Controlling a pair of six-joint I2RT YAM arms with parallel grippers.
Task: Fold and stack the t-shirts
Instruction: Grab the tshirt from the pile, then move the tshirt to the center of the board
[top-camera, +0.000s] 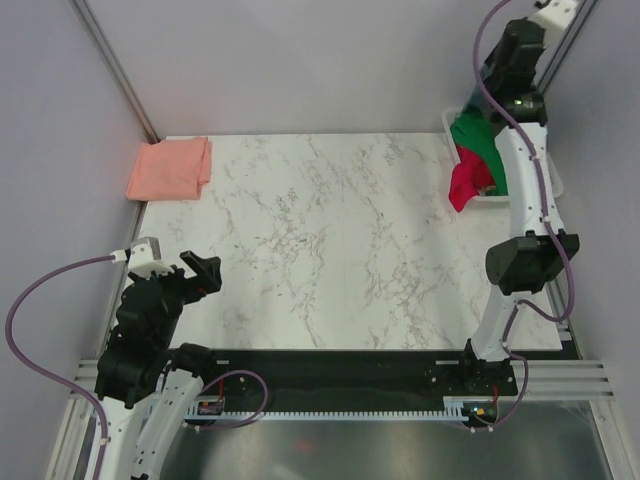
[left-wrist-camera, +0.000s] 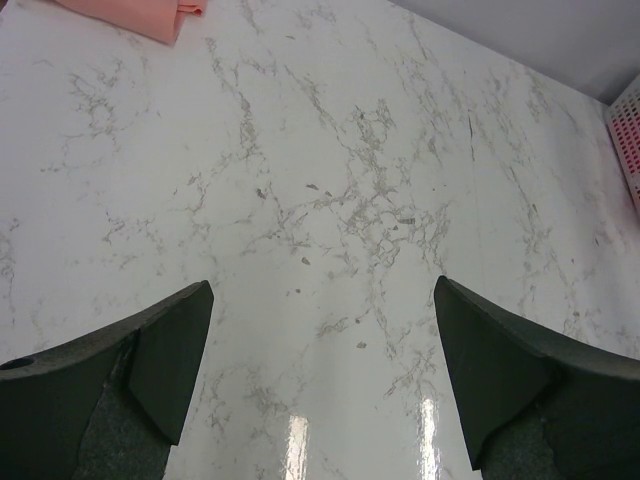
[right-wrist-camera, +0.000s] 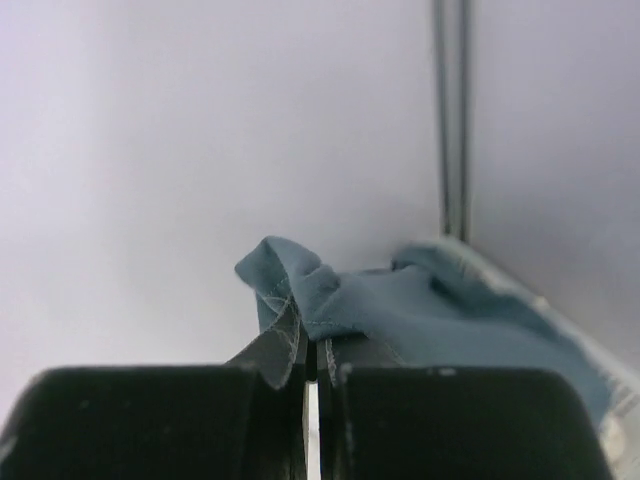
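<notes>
The salmon-pink t-shirt (top-camera: 170, 168) lies folded at the table's far left corner; its edge also shows in the left wrist view (left-wrist-camera: 140, 12). My right gripper (right-wrist-camera: 312, 350) is shut on a bunched hem of the slate-blue t-shirt (right-wrist-camera: 430, 310), which trails to the right against the wall. My right arm (top-camera: 522, 160) reaches up over the bin at the far right; part of the blue shirt shows beside the arm in the top view. My left gripper (top-camera: 205, 272) hangs open and empty over bare marble near the front left (left-wrist-camera: 325, 370).
A white bin (top-camera: 500, 202) at the far right holds a green garment (top-camera: 480, 140) and a red one (top-camera: 465, 185) that hangs over its rim. The bin's edge shows in the left wrist view (left-wrist-camera: 625, 130). Walls enclose the table (top-camera: 330, 240) on three sides.
</notes>
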